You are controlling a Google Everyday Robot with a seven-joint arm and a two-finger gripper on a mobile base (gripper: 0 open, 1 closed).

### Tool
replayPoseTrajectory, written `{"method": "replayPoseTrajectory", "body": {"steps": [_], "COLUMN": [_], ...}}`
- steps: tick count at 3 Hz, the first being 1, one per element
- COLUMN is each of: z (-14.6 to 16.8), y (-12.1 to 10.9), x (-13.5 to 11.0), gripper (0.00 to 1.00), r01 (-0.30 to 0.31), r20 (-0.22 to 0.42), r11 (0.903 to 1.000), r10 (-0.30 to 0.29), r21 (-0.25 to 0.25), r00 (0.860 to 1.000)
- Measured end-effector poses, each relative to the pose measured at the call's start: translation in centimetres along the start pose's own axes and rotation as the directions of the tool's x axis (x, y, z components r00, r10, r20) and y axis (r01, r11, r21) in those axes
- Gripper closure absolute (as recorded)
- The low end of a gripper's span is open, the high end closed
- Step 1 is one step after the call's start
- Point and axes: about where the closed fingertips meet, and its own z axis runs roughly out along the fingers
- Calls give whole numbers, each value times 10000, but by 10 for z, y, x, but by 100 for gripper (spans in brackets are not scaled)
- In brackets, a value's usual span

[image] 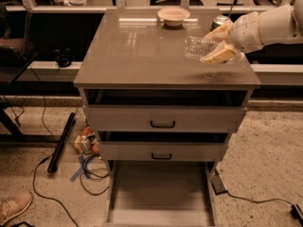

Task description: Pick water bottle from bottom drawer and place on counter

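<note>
My gripper (214,45) reaches in from the right over the right half of the counter (137,56). Its cream fingers (218,54) are shut on the water bottle (196,48), a clear crinkled bottle held lying sideways a little above the counter surface, pointing left. The bottom drawer (161,193) stands pulled out below the cabinet and its tray shows nothing inside.
A green soda can (219,21) stands on the counter just behind my gripper. A pale bowl (173,16) sits at the counter's back edge. Two black-handled drawers (163,123) are shut. Cables, a black bar (60,143) and a shoe (14,208) lie on the floor at left.
</note>
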Motion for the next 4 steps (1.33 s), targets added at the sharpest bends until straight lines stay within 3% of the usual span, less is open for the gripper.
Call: {"method": "replayPoseTrajectory", "body": {"steps": [2,4], "z": [49,90], "y": [-20,-26], "x": [-12,-7], "gripper": [100,98], "r01": [-515,-1307], "r20": [409,143], "r11": [9960,9822], "r10": [545,1338], "r21": [-727,-1346], "r00": [9977,9909]}}
